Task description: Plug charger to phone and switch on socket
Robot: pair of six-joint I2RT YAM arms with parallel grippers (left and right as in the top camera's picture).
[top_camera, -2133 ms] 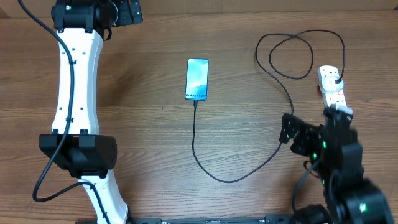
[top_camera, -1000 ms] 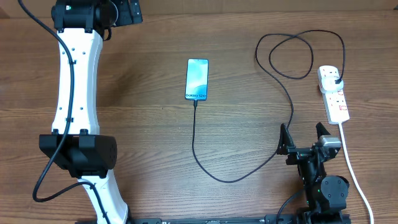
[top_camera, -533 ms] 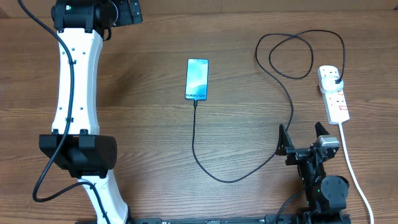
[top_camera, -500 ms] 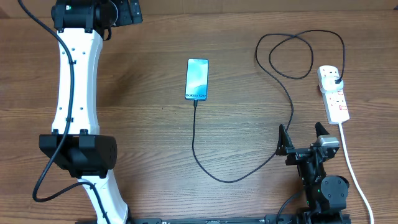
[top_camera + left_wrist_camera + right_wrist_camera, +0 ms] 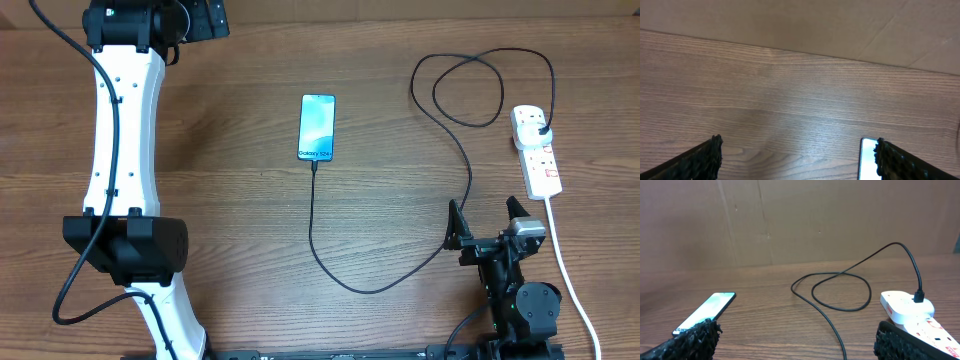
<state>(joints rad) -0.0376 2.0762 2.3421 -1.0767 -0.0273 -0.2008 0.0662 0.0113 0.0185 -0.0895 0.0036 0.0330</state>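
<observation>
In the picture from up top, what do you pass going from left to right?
left arm → phone → socket. The charger stretches from phone to socket, so it has no one spot.

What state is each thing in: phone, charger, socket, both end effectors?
phone: flat, screen lit.
charger: plugged into socket, tip at the phone's bottom edge.
socket: plug inserted; switch position unclear.
left end effector: open, empty.
right end effector: open, empty.

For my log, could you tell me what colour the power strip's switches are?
The switches are red, best seen overhead.
</observation>
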